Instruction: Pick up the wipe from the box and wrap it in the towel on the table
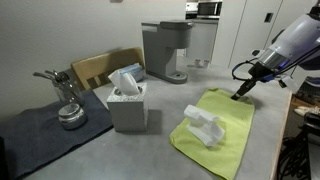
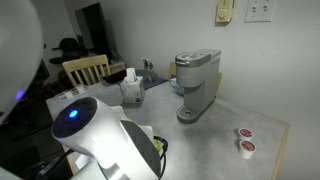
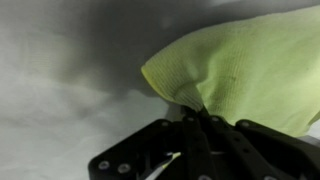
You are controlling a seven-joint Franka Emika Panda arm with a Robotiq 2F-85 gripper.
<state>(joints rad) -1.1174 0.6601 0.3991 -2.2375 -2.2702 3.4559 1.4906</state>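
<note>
A yellow-green towel [image 1: 215, 135] lies flat on the grey table. A white wipe [image 1: 203, 125] lies crumpled on its middle. The grey tissue box [image 1: 128, 105] stands to the left of it with another wipe sticking out of the top. My gripper [image 1: 240, 93] is at the towel's far edge, shut on that edge. In the wrist view the closed fingers [image 3: 196, 120] pinch the towel's edge [image 3: 185, 98], which is lifted and puckered. In an exterior view the arm's white body blocks the towel; the box [image 2: 131, 90] shows further back.
A grey coffee machine [image 1: 166, 50] stands behind the towel, also seen in an exterior view [image 2: 195, 85]. A small jar [image 1: 68, 105] sits on a dark mat at the left. A wooden chair [image 1: 100, 68] is behind the box. Two pods [image 2: 244, 141] lie near the table edge.
</note>
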